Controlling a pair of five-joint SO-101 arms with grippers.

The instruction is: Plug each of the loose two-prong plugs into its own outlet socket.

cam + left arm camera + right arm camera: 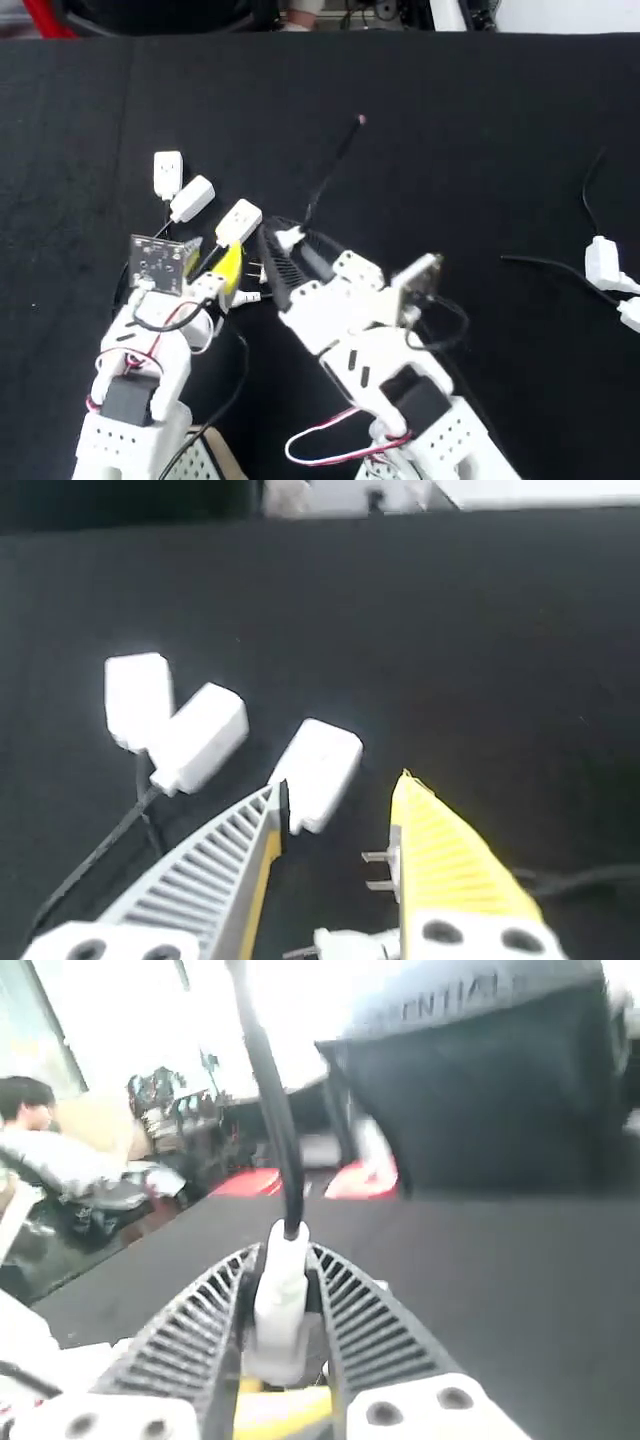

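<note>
Three white outlet sockets lie in a row left of centre: one [167, 172] [137, 698], a second [192, 198] [200, 735], and a third [238, 222] [318, 772]. My left gripper [222, 254] [340, 785] is open just short of the third socket, its yellow finger [440, 860] on one side. Two metal prongs [376, 871] show beside that finger. My right gripper [283, 249] [283, 1255] is shut on a white two-prong plug [290, 237] [280, 1305], held well above the table. The plug's black cable [335, 165] runs away toward the back of the table.
Two more white plugs [600, 260] [631, 313] lie with a black cable [545, 265] near the table's right edge. The black tabletop [450, 130] stretches open behind the sockets. Both arms stand close together at the front.
</note>
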